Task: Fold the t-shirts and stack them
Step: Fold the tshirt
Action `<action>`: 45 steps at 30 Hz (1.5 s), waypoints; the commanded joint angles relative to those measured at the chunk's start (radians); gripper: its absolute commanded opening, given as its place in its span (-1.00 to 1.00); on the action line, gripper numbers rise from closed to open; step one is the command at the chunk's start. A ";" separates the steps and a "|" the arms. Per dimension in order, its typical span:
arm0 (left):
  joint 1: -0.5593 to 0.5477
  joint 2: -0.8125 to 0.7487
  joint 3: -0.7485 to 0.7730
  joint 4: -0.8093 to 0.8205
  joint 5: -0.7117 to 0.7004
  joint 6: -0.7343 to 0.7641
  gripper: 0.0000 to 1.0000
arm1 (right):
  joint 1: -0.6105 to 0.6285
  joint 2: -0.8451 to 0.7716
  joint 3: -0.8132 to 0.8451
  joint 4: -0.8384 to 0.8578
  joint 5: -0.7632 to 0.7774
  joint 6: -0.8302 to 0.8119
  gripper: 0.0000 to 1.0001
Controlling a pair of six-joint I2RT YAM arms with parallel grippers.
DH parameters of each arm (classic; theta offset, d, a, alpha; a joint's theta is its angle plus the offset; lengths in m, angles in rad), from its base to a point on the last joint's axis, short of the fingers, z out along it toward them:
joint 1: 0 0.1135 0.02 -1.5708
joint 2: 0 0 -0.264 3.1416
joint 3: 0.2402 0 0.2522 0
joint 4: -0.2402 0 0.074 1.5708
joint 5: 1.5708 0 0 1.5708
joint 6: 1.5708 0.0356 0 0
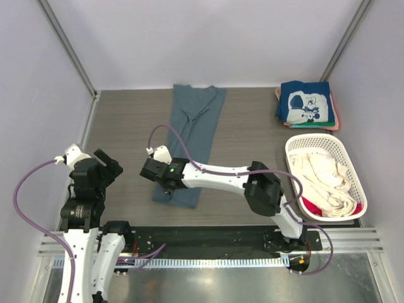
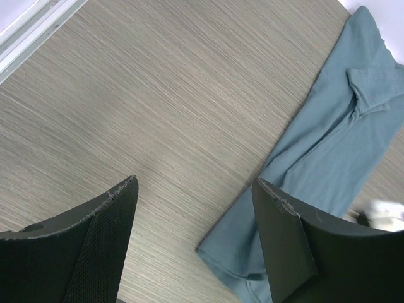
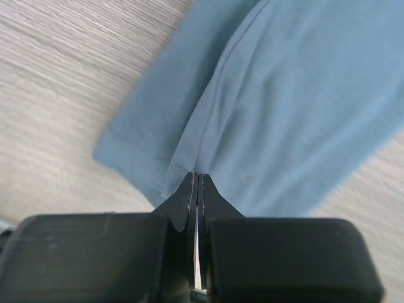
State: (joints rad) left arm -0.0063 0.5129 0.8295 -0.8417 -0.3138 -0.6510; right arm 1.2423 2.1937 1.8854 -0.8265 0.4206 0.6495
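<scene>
Both arms are built in the same way: white round links joined by black, blocky motor housings. The left arm (image 1: 84, 202) and the right arm (image 1: 221, 180) each carry a small white camera block (image 1: 159, 151) at the wrist, with a thin purple cable (image 1: 22, 189) coming from it. A small green light (image 1: 170, 169) shows on the right arm's black wrist. The left gripper (image 2: 196, 182) has flat black fingers (image 2: 95, 240) with a fine dotted texture and pale, worn edges. The right gripper (image 3: 197, 180) has square black bodies that narrow to thin points.
</scene>
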 commanded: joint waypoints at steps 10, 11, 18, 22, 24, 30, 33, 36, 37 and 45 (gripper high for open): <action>0.002 0.033 -0.004 0.062 0.050 0.027 0.48 | 0.045 -0.314 -0.518 0.249 -0.143 0.208 -0.06; 0.002 0.047 -0.009 0.082 0.115 0.036 0.48 | 0.054 -0.363 -0.546 0.256 -0.137 0.220 0.00; -0.012 0.278 -0.015 0.167 0.392 0.080 0.40 | -0.114 -0.655 -0.801 0.357 -0.132 0.220 0.15; -0.115 0.416 -0.030 0.234 0.372 -0.013 0.39 | -0.395 -0.660 -0.792 0.461 -0.287 0.104 0.15; -0.225 0.469 -0.059 0.309 0.325 -0.045 0.39 | -0.535 -0.591 -0.725 0.478 -0.364 0.017 0.15; -0.372 0.708 -0.099 0.455 0.265 -0.147 0.37 | -0.760 -0.174 -0.315 0.478 -0.548 -0.119 0.15; -0.393 0.776 -0.116 0.455 0.234 -0.162 0.37 | -0.829 -0.007 -0.095 0.457 -0.597 -0.123 0.15; -0.394 0.803 -0.156 0.461 0.211 -0.162 0.37 | -0.860 0.121 0.038 0.409 -0.629 -0.128 0.15; -0.394 0.808 -0.174 0.464 0.211 -0.164 0.37 | -0.862 0.150 0.065 0.400 -0.628 -0.140 0.15; -0.396 0.822 -0.283 0.504 0.297 -0.232 -0.38 | -0.866 0.334 0.233 0.372 -0.631 -0.163 -0.03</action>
State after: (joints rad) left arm -0.3981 1.3254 0.6102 -0.3595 -0.0666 -0.8349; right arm 0.3595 2.4565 2.0514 -0.4072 -0.1898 0.5198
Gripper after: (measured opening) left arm 0.378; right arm 0.523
